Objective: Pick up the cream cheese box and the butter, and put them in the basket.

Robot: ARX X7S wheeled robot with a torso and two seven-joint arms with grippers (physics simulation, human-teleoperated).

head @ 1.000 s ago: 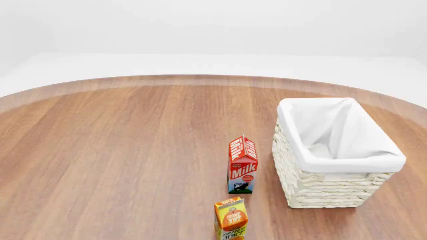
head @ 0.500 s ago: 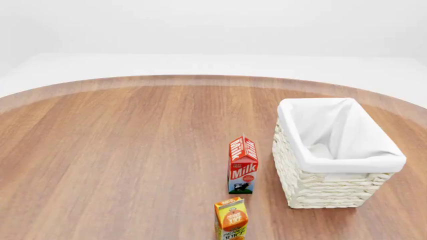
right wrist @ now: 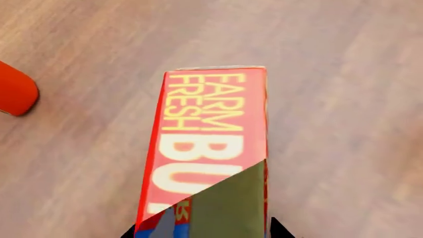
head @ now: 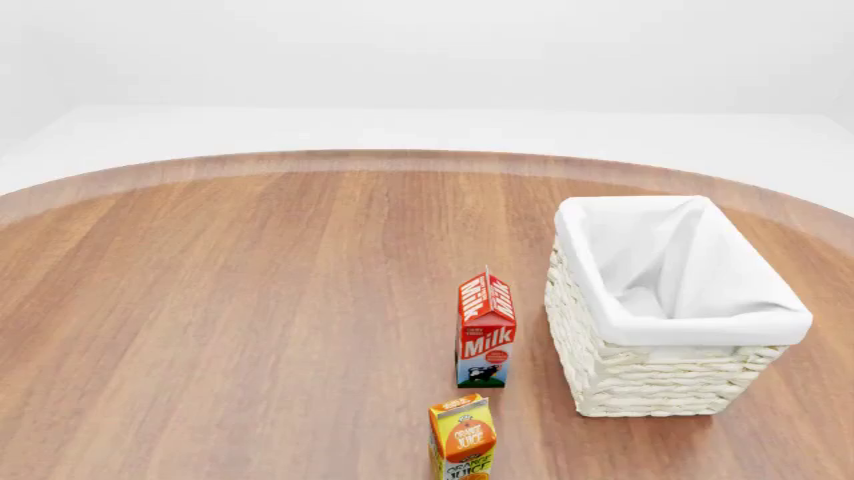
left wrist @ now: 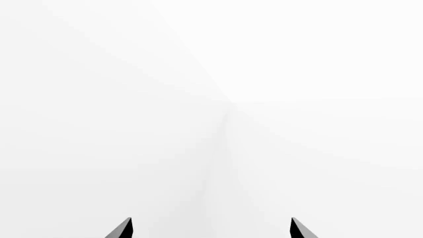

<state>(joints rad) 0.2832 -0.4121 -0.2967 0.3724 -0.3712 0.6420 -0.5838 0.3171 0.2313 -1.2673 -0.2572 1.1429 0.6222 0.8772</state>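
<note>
Nothing has shifted on the table (head: 240,300); the basket (head: 667,385) sits empty. Right gripper (right wrist: 201,233) clasps the butter (right wrist: 211,144); left gripper (left wrist: 210,229) gapes empty.

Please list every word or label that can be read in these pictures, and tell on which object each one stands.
"Milk": milk carton, on its front and its sloped top.
"ORANGE JUICE": orange juice carton, partly cut off by the head view's edge.
"FARM FRESH" and "BU...", the rest hidden: butter in the right wrist view.
Small print on both cartons: unreadable.
</note>
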